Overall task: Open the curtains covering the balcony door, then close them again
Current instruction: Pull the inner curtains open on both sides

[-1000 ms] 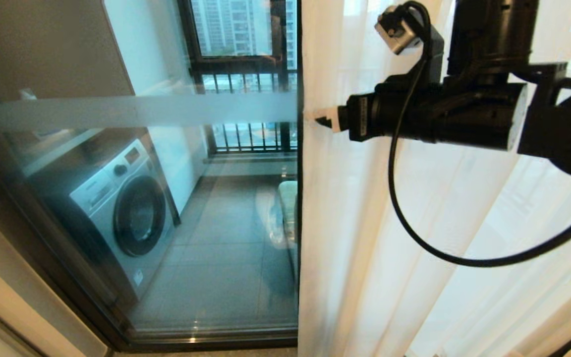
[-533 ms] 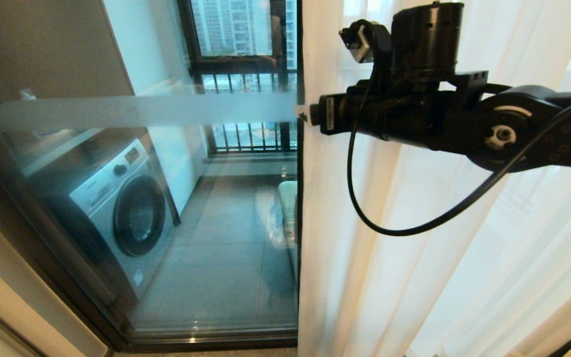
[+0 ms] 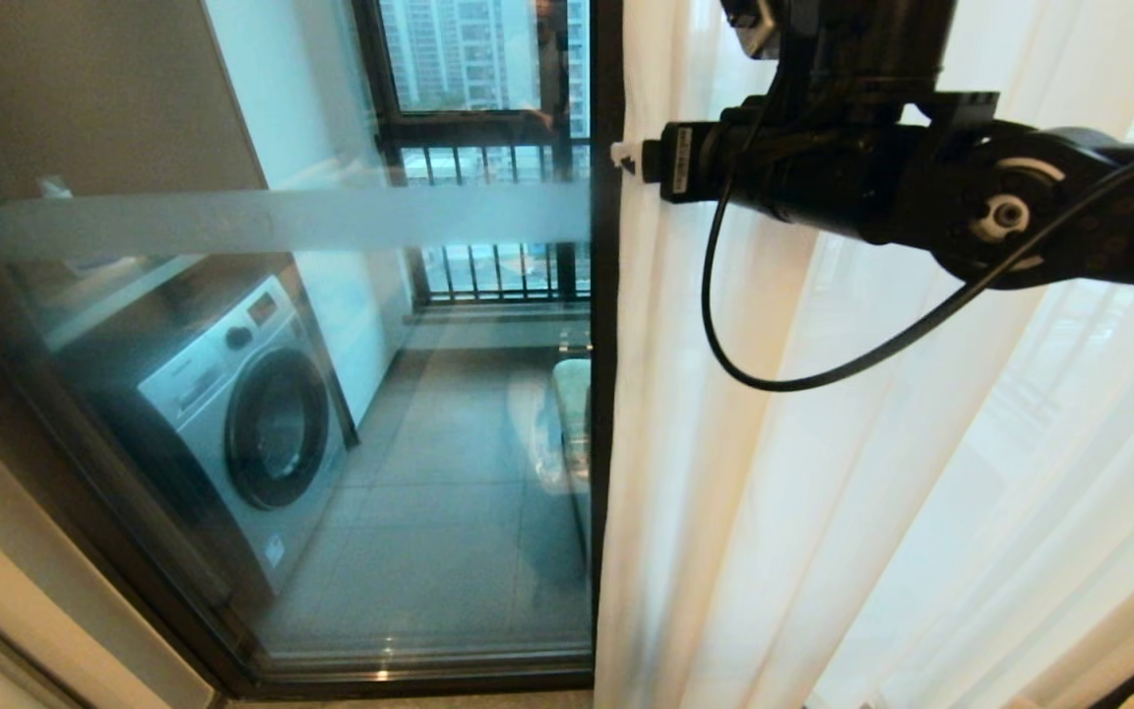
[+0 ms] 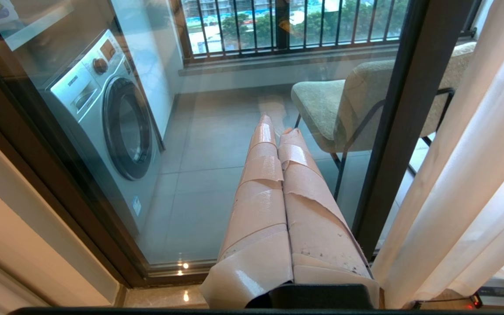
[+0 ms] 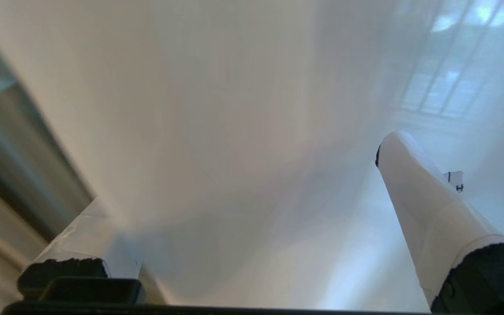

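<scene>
At the left of the head view I see the washing machine, a grey-silver box with a round dark porthole, standing on the grey balcony tiles behind the glass. The balcony door fills the left half: smooth clear glass crossed by one frosted horizontal band, set in a dark metal frame whose vertical post runs the full height at centre. This pane is uncovered.

The left claw is parked low in front of the glass, its two fingers, wrapped in peeling tan tape, pressed together and empty. Beyond the glass stands a padded beige chair on thin black legs.

Just right of the post hang the curtains: thin white sheers in soft vertical pleats, their free edge lying beside the post. The right claw is raised at that edge, near the top of the head view, with a black cable looped below the arm. In the right wrist view its white-taped fingers stand wide apart, with sheer fabric spread between them; neither finger visibly pinches it.
</scene>
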